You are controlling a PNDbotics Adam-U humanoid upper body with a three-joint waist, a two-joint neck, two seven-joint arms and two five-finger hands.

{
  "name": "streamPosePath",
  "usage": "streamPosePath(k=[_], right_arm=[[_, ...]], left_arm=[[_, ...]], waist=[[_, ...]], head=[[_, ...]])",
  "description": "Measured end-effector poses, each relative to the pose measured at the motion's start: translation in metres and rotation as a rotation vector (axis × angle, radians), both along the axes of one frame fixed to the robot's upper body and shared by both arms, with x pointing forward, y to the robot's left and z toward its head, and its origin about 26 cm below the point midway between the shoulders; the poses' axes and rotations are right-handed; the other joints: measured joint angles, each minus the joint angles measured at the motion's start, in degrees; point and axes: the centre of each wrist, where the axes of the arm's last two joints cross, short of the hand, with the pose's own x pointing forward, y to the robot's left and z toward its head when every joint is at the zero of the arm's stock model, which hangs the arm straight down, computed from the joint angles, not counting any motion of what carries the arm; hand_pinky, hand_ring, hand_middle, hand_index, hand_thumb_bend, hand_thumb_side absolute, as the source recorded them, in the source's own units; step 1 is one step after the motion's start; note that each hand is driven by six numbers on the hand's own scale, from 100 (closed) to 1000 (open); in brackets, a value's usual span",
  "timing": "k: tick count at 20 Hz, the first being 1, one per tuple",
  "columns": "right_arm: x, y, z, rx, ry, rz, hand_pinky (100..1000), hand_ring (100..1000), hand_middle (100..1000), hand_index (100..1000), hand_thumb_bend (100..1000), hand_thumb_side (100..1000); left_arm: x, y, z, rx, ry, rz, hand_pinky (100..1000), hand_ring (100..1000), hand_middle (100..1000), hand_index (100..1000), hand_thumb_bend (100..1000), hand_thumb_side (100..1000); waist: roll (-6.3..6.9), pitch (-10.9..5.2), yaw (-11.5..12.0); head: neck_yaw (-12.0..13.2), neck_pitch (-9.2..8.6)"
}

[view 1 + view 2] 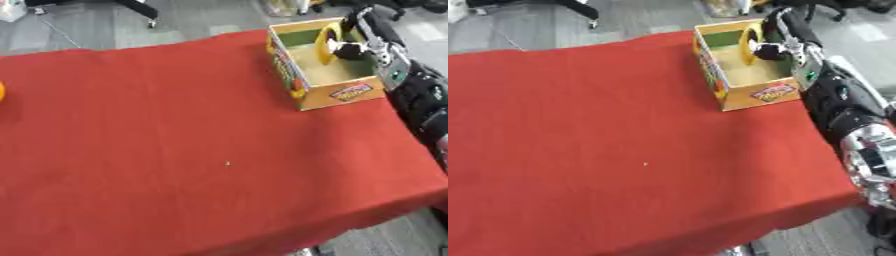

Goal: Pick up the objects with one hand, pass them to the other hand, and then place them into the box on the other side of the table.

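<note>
Yellow ring (325, 44) is held upright above box (343, 94) floor at table's 1 o'clock, right hand (352, 50) curled on it over the far wall. Risk: released on edge, ring may roll or tip vs wall. Left hand not visible.

A red cloth-covered table (605, 150) is filling most of the view. An open cardboard box (750, 95) is sitting near the table's far right corner, with a printed label facing the near side. The right arm (842, 107) is reaching in from the right edge, its black and silver segments lying along the table's right side. The right hand (773, 49) is hanging over the box interior, its fingers curling around a yellow ring (750, 42), which is held upright above the box floor. A tiny pale speck (645, 163) is lying on the cloth near the middle.
</note>
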Motion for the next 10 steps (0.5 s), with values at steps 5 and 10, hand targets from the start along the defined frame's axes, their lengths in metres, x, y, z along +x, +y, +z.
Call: streamPosePath(k=[5,10], right_arm=[[-0.0002,0.0008,-0.0006,-0.052,0.094,0.07,863,776,708,1000,100,202],[-0.0008,0.0006,-0.0003,-0.094,0.216,0.131,876,793,737,1000,100,206]], left_arm=[[-0.0001,0.0001,-0.0001,0.004,0.001,0.002,850,738,698,788,662,603],[-0.0001,-0.0001,-0.0006,0.004,0.006,0.0,851,738,698,789,663,604]], waist=[[0.0,0.0,0.0],[-0.01,0.0,0.0]], head=[[0.0,0.0],[-0.1,0.0]])
